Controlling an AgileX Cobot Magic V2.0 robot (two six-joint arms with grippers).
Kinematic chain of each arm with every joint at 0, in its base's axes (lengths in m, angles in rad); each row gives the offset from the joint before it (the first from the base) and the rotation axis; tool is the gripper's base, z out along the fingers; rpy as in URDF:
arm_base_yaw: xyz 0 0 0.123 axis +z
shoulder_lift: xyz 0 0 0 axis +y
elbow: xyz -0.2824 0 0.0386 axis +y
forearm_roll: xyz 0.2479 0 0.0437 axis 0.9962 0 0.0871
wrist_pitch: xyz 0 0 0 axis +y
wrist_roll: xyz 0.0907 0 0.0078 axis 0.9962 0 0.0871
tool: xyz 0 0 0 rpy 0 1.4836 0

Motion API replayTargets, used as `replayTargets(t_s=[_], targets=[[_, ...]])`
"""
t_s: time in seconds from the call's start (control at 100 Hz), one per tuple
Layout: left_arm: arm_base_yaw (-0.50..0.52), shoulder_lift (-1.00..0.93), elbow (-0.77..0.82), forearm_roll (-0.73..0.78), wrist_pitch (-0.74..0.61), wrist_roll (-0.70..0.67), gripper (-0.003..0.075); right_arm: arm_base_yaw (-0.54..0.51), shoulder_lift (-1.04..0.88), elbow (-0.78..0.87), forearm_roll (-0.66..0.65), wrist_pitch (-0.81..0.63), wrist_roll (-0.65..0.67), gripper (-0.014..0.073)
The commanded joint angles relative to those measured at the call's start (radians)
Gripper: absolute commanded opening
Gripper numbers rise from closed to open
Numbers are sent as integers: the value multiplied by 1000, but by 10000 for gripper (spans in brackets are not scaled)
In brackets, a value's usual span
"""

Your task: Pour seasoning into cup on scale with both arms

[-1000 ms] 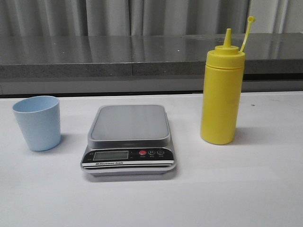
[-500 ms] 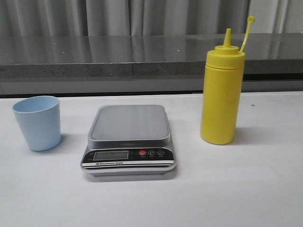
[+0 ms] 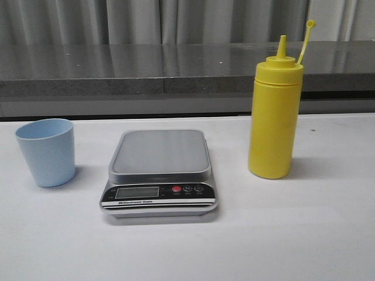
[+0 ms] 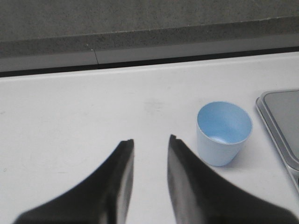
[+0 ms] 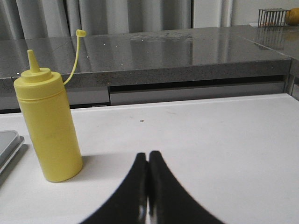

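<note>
The pale blue cup stands upright and empty on the white table, left of the scale. The scale's silver platform is bare. To the scale's right stands the yellow seasoning bottle, upright, its cap strap sticking up. Neither arm shows in the front view. In the left wrist view my left gripper is open over bare table, apart from the cup, with the scale's edge beyond it. In the right wrist view my right gripper is shut on nothing, apart from the bottle.
A dark grey counter ledge runs along the back of the table, with grey curtains behind it. A small wire rack sits far off on that counter in the right wrist view.
</note>
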Motion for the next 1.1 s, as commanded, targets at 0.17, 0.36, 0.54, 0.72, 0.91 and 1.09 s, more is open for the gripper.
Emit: replayTargets(t_s=[0.17, 0.36, 0.54, 0.72, 0.91, 1.09], targets=[[-18, 186, -133, -61, -64, -3, 484, -5, -13, -3, -3, -81, -6, -67], [-99, 358, -236, -76, -3, -3, 483, -5, -13, -3, -3, -81, -6, -67], [-163, 524, -346, -77, 65, -3, 480, -5, -13, -3, -3, -81, -6, -67], [-162, 693, -465, -77, 137, -3, 475, -5, -13, -3, -3, -81, -6, -67], [-162, 861, -581, -77, 206, -3, 474, -5, -13, -3, -3, -81, -6, -67], [-162, 979, -653, -77, 226, -3, 473, -5, -13, -3, -3, -81, -6, -67]])
